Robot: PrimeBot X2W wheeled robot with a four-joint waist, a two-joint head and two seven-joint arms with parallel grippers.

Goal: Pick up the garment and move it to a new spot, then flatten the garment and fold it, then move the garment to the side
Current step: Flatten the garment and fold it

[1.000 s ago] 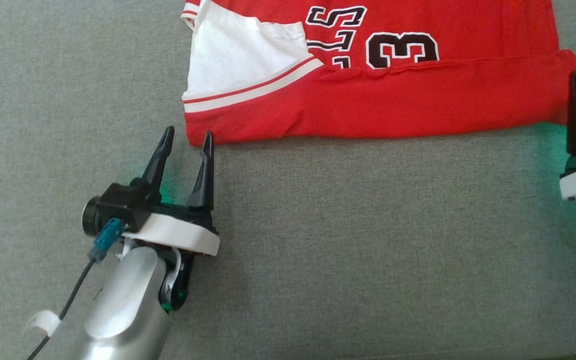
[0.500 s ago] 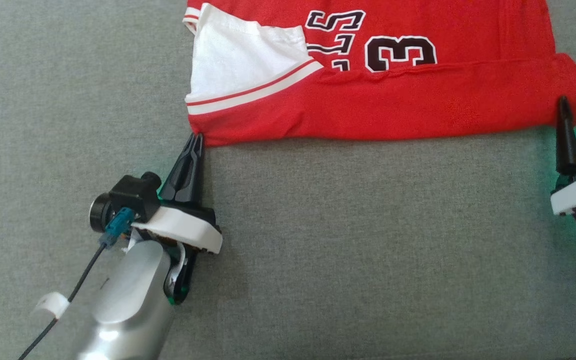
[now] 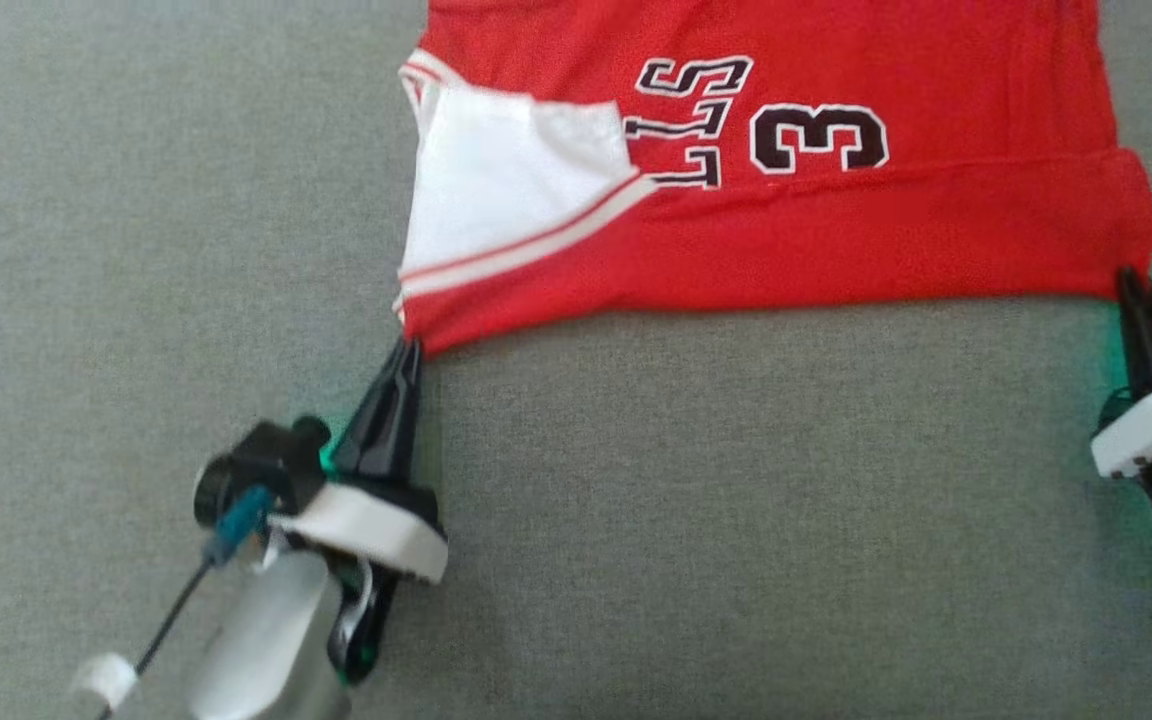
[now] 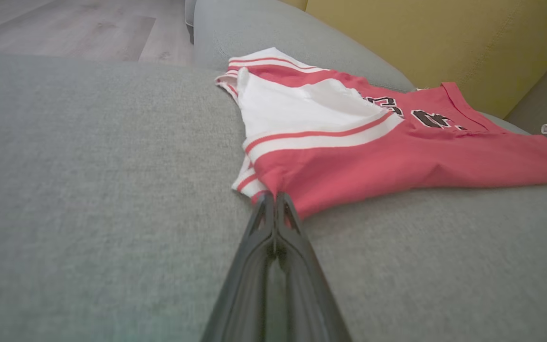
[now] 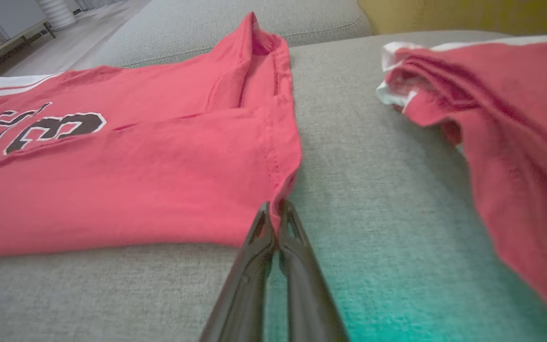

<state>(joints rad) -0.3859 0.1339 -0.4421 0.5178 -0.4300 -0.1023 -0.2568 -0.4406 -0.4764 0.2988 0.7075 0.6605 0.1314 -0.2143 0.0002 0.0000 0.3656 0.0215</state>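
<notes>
Scene: a red jersey lies spread on a grey sofa, seen from above in the head view.
Jersey: folded flat, front side up, with black lettering outlined in white; its folded near edge runs straight across, facing the robot.
Sleeve: a white sleeve with red and white stripes lies folded over the jersey's left end.
Left gripper: clenched on the jersey's near left corner; the left wrist view shows its two dark fingers pressed together with red cloth pinched at the tips.
Right gripper: clenched on the jersey's near right corner; the right wrist view shows its fingers together at the hemmed edge, the cloth pulled slightly towards them.
Arms: well apart, one at each end of the near edge.
Other cloth: a second garment, also red with white trim, lies crumpled on the sofa to the right of the jersey, apart from it.
Background: a yellow backrest behind the jersey, pale wooden floor beyond the sofa.
</notes>
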